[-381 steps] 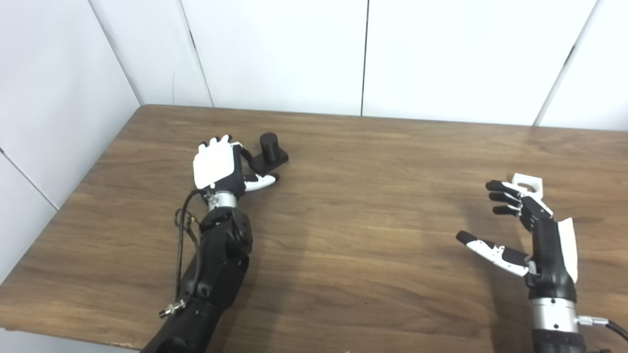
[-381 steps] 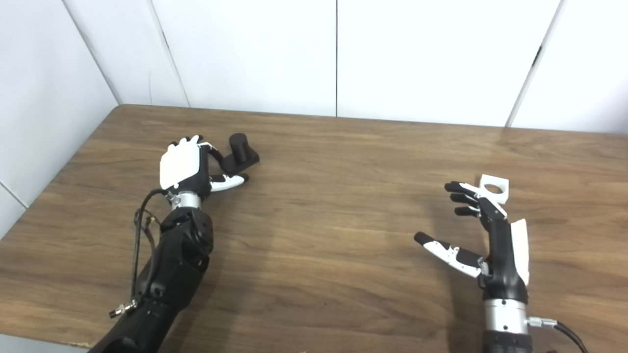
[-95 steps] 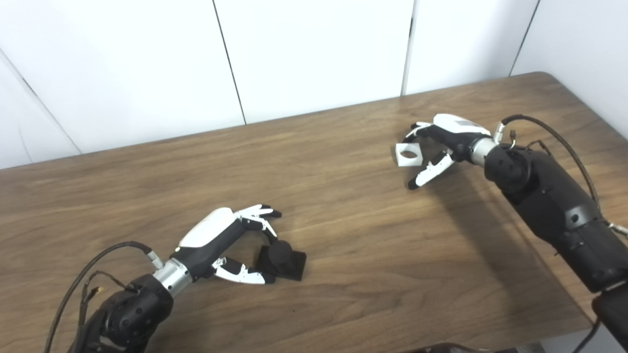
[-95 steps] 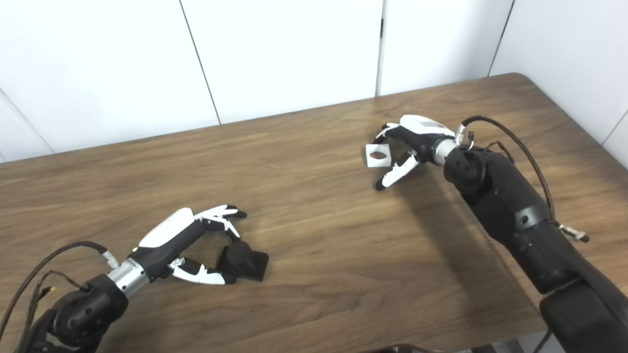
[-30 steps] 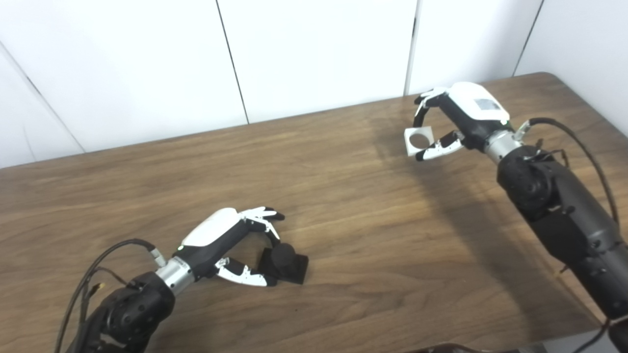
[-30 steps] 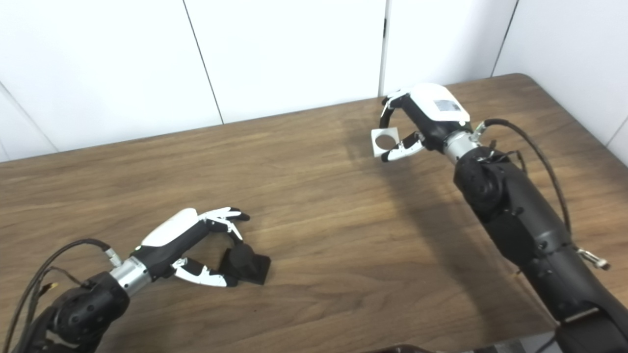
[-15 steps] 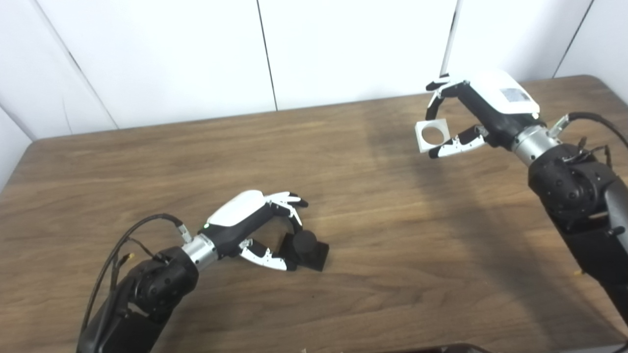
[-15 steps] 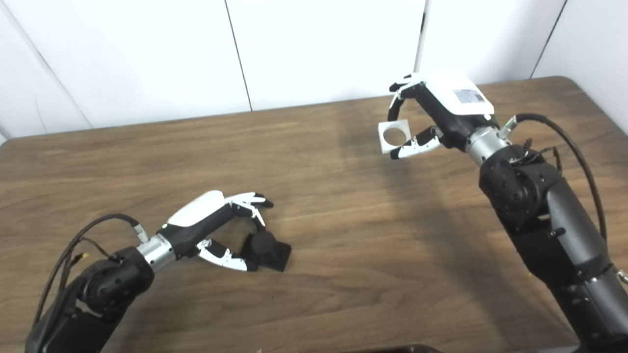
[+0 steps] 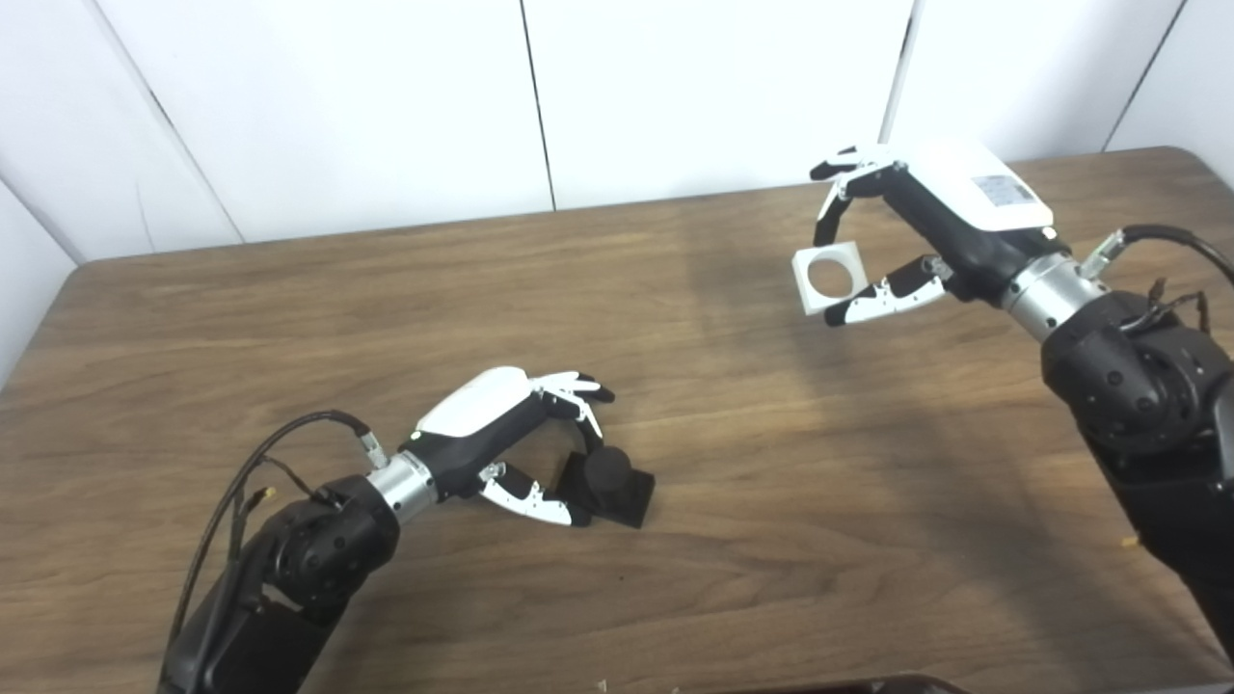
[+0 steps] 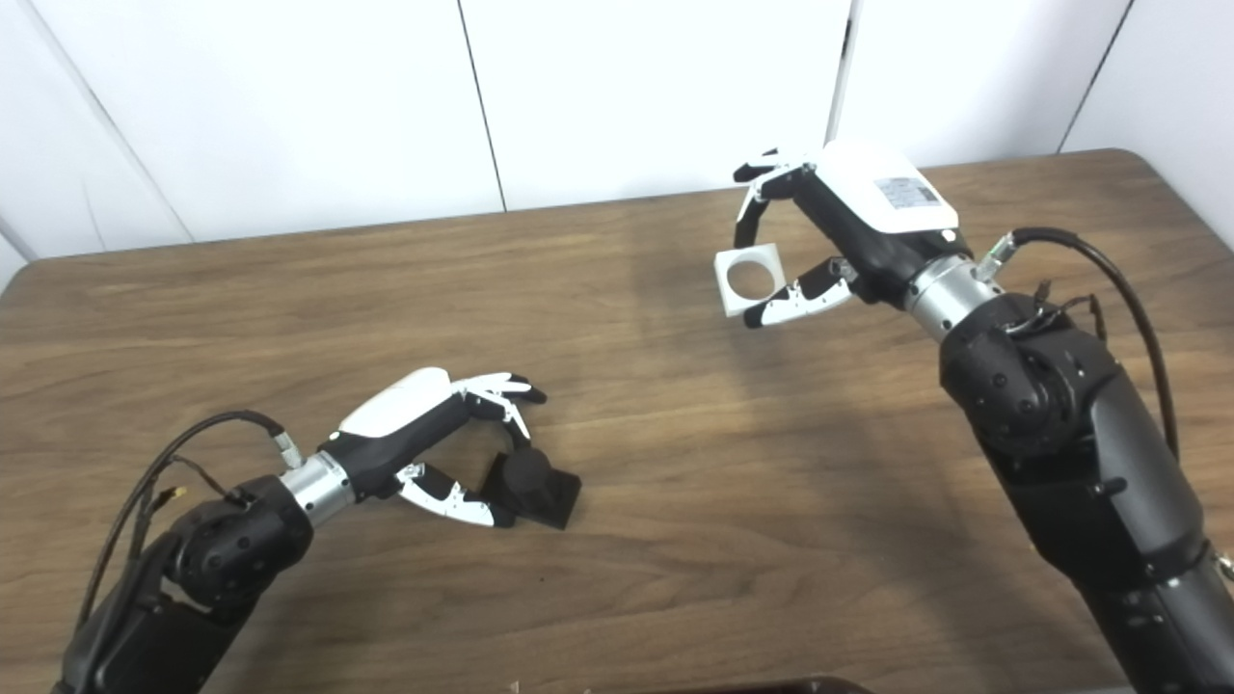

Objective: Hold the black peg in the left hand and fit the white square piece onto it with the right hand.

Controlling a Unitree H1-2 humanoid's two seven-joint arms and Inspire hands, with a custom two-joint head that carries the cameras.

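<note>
One black peg [image 9: 607,482], one white square piece [image 9: 828,278], two hands.

I am holding my left hand [image 9: 492,424] low, its black forearm reaching in from the lower left, its fingers [image 9: 576,390] curled over and its thumb closing in from below. I cannot tell whether it is really gripping. I am keeping my right hand [image 9: 940,226] raised, its arm coming in from the right edge with the wrist angled toward the left, and it is pinching something between its curved fingers [image 9: 837,188] and thumb.
</note>
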